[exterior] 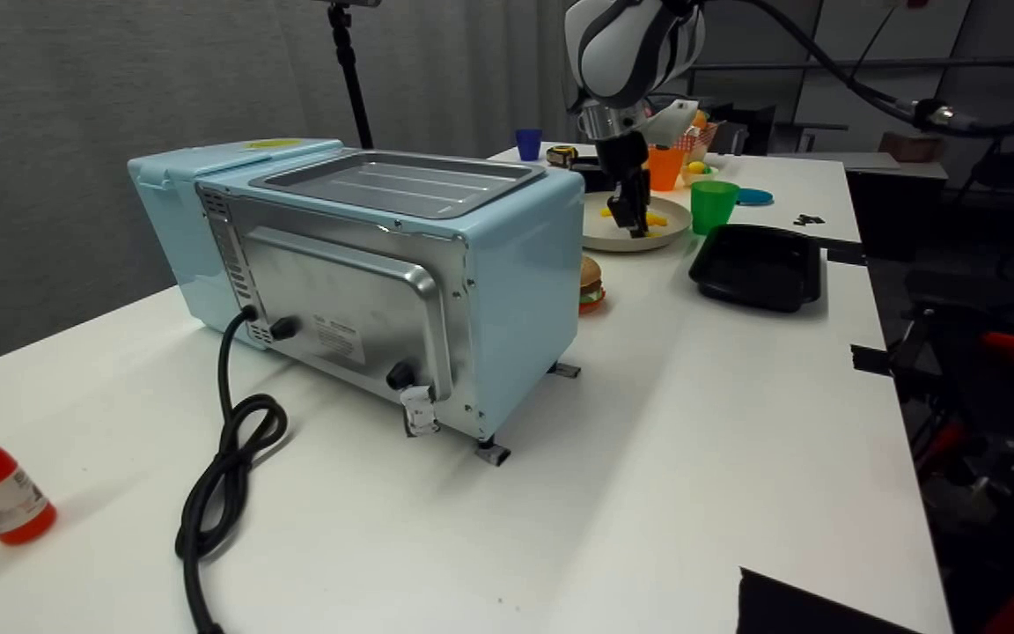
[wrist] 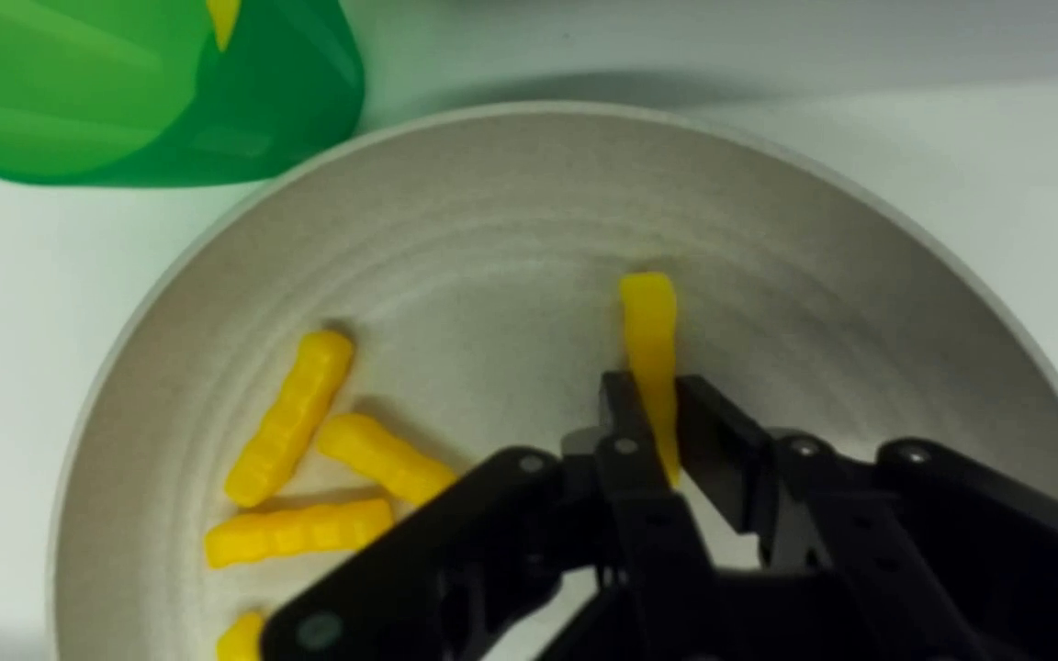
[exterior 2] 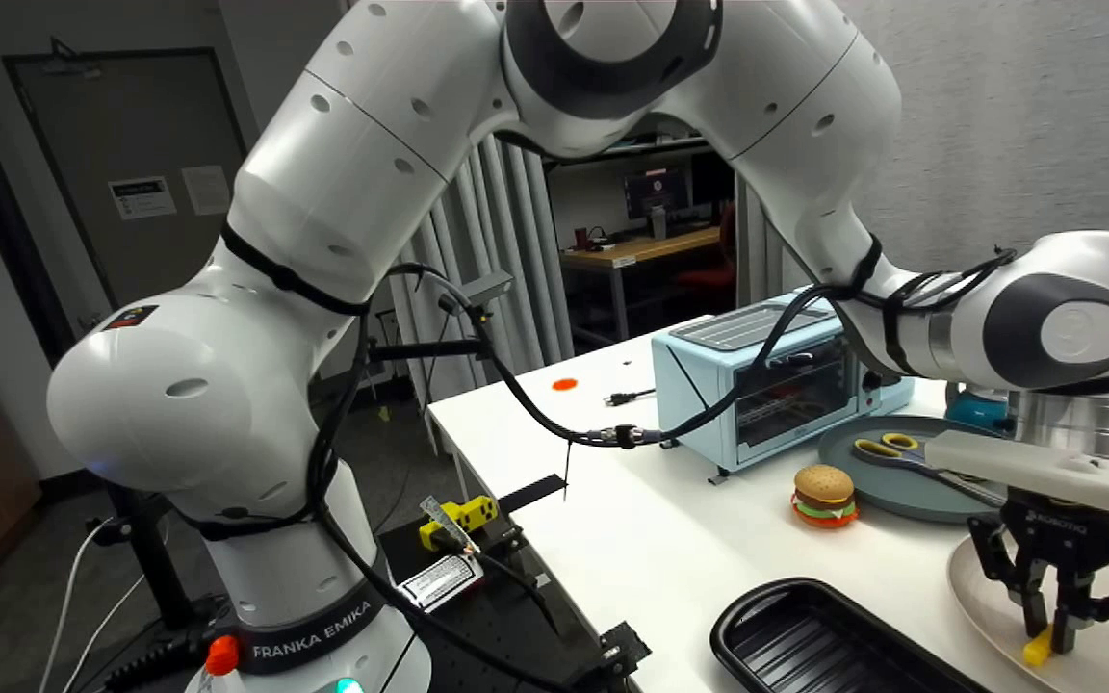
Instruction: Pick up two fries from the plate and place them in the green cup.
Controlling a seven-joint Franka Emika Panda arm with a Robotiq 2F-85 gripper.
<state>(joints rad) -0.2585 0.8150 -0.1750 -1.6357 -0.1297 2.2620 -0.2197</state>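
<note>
In the wrist view my gripper point(wrist: 656, 390) is shut on a yellow fry point(wrist: 648, 317), whose far end sticks out past the fingertips, low over the plate point(wrist: 511, 174). Several loose fries lie left of the fingers, among them an upright-slanting fry point(wrist: 290, 418) and a level fry point(wrist: 299, 532); the arm partly covers others. The green cup point(wrist: 299, 119) stands beside the plate at the upper left, and a yellow tip point(wrist: 223, 20) shows inside it. In an exterior view the gripper point(exterior 2: 1052, 616) reaches down to the plate; in another, the cup point(exterior: 712, 209) stands right of it.
A black tray point(exterior: 758, 269) lies in front of the green cup. A toy burger point(exterior 2: 824, 494) sits near the blue toaster oven point(exterior 2: 786, 385). Behind the gripper is an orange cup point(exterior: 665, 167). Scissors point(exterior 2: 930, 462) rest on a grey-green plate point(exterior 2: 887, 500).
</note>
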